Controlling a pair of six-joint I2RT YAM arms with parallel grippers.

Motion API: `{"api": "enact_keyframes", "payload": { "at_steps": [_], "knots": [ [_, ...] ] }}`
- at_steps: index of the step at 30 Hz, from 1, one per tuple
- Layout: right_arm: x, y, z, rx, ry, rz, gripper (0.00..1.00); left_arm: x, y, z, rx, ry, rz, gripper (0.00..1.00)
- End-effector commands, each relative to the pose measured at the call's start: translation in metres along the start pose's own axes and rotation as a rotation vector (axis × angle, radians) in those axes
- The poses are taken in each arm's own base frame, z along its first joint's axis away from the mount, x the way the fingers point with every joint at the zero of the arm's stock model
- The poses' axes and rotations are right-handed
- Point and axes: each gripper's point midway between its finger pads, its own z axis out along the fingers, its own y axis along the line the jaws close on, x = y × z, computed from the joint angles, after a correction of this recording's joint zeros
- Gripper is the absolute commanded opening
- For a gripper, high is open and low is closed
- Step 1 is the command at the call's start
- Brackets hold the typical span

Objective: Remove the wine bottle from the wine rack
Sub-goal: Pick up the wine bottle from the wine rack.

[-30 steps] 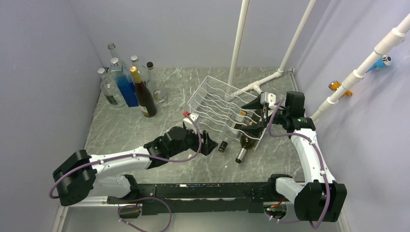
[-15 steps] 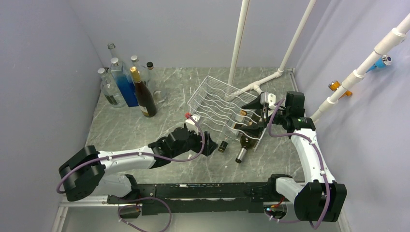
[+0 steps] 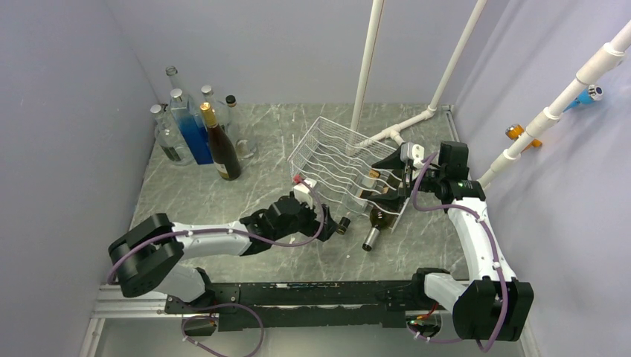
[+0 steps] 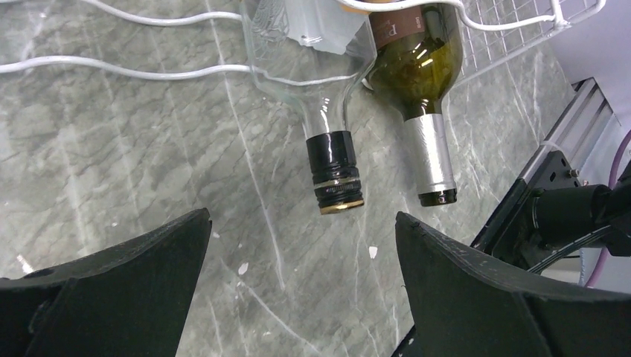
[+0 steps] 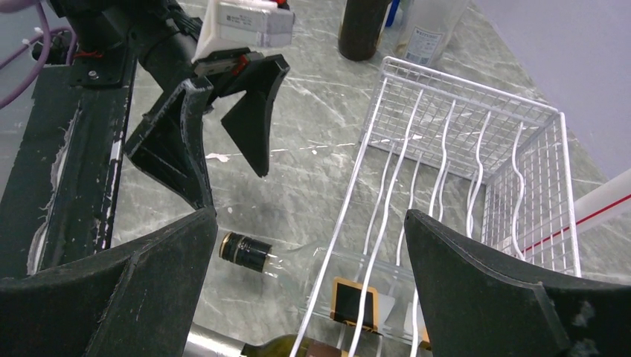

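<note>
Grey marbled desk [image 3: 186, 197]. White wire wine rack [image 3: 331, 156] sits right of centre on it. Group of upright bottles [image 3: 197, 134] stands in the far left corner, well apart from the rack.

Left end effector [image 4: 301, 217] is low over the desk at the rack's near edge, jaws spread wide, holding nothing. Right end effector [image 5: 311, 216] hangs over the rack's right end, jaws also wide, empty.

Two bottles lie side by side in the rack's right rows, necks sticking out past the near edge: a green wine bottle [image 4: 417, 67] with a silver foil neck and a clear bottle [image 4: 309, 52]. The clear bottle's black cap [image 4: 335, 175] lies just ahead of the left end effector, lined up with the gap, touching neither finger. The green neck points toward its right finger.
</note>
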Motion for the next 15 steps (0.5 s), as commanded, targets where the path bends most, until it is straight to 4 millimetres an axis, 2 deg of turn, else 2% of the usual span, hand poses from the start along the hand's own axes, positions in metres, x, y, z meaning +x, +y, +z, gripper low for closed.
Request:
{"api": "enact_keyframes", "payload": {
  "at_steps": [1,8,15],
  "knots": [
    [-0.004,-0.001,-0.001,-0.008,-0.013,-0.034,0.99,-0.021,-0.029,0.018,0.109,-0.056,0.022,0.99],
    [-0.003,-0.001,-0.001,-0.006,-0.009,-0.041,0.99,-0.004,-0.036,0.049,0.163,-0.019,-0.019,0.95],
    [-0.003,-0.001,-0.001,-0.008,-0.007,-0.044,0.99,0.011,-0.024,0.068,0.102,0.022,-0.064,0.89]
  ]
}}
